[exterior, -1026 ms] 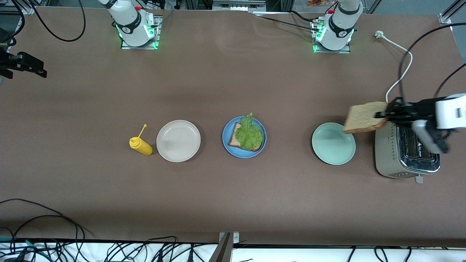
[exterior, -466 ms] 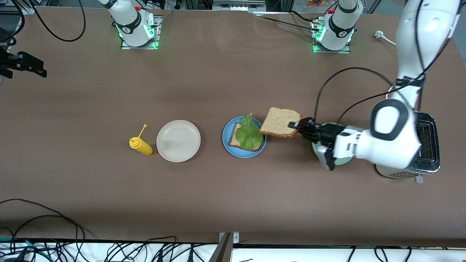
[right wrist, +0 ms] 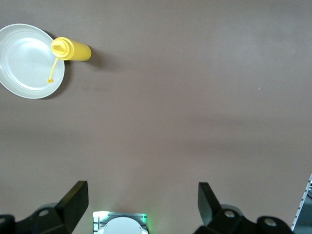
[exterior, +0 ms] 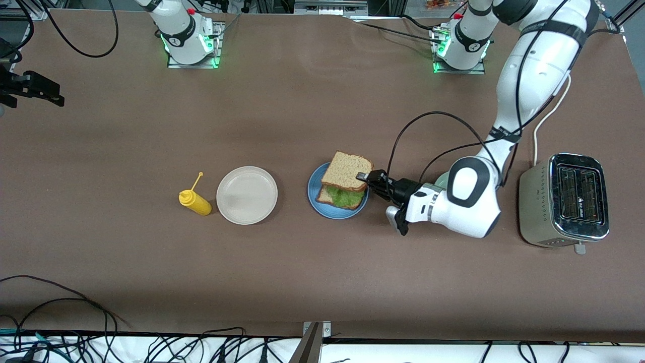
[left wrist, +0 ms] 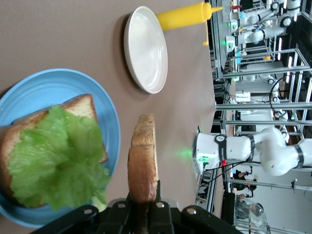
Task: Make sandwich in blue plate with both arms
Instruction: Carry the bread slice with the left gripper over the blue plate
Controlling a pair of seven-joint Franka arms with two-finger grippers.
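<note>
Blue plate (exterior: 313, 200): on brown table (exterior: 322, 272), just beside left fingertips, toward right arm's end.
Lower slice (left wrist: 78, 108) and lettuce (left wrist: 58, 161): on plate, under held bread.
Top slice (exterior: 347, 170): pinched at its edge, over lettuce.
Left gripper (exterior: 364, 178): clenched on top slice, over plate rim.
Beige plate (exterior: 247, 195), yellow bottle (exterior: 195, 200): well apart from those fingers, toward right arm's end.
Toaster (exterior: 564, 199): toward left arm's end.
Right gripper (right wrist: 141, 202): waiting high over bare table, fingers (right wrist: 73, 197) spread wide, nothing between.
</note>
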